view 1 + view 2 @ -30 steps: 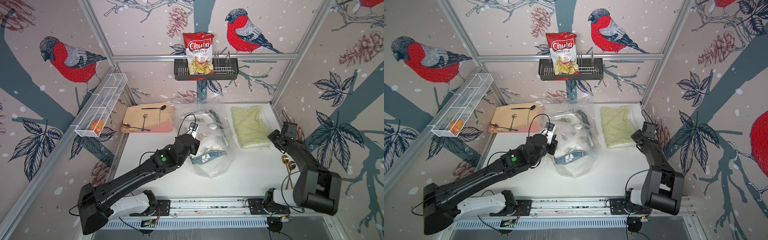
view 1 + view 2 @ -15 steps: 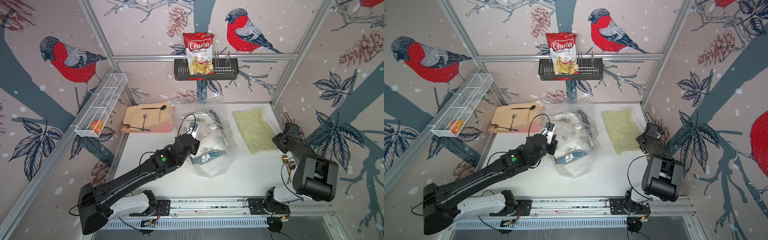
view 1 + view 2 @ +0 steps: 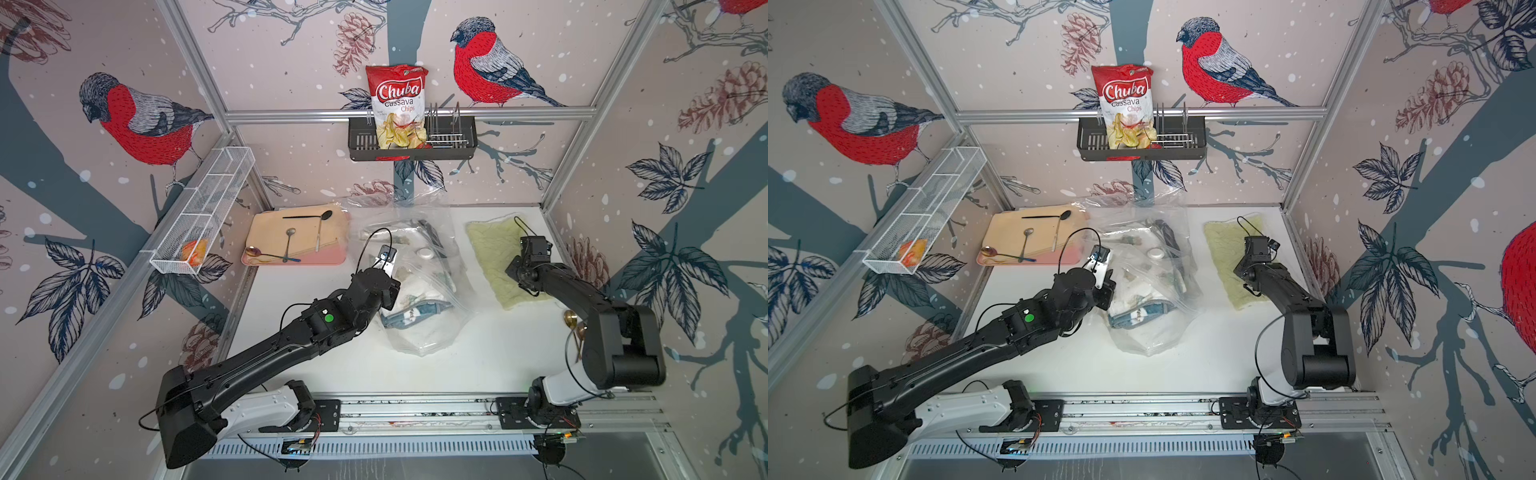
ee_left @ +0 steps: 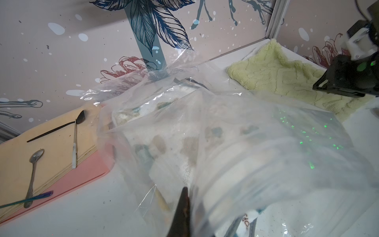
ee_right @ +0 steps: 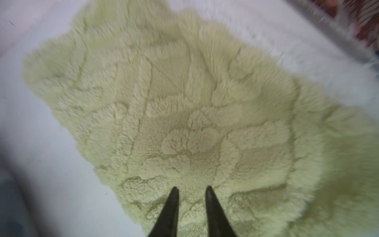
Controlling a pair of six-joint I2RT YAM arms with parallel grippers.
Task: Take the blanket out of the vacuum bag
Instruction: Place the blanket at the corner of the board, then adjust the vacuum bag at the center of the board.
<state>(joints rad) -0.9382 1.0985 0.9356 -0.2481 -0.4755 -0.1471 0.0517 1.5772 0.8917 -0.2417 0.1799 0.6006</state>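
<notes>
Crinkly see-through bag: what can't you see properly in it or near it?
- Left wrist view: the blurry clear crinkly plastic vacuum bag covers half the left gripper.
- In a top view, wrinkled plastic smears the white-and-blue cloth inside.
- Orange thing in the white wire basket: too small in both top views.
- Right wrist view: pale green fluffy blanket is blurred.

A robot lab booth: aluminium frame (image 3: 291, 115), bird-print wall panels (image 3: 270, 50), white tabletop (image 3: 478, 361), base rail (image 3: 415, 409).

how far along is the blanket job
Still under way: the green blanket lies on the table, outside the vacuum bag. In hand: left gripper pinches the bag; right gripper is open over the blanket. Left: white-and-blue fabric sits inside the bag, perhaps next.
</notes>
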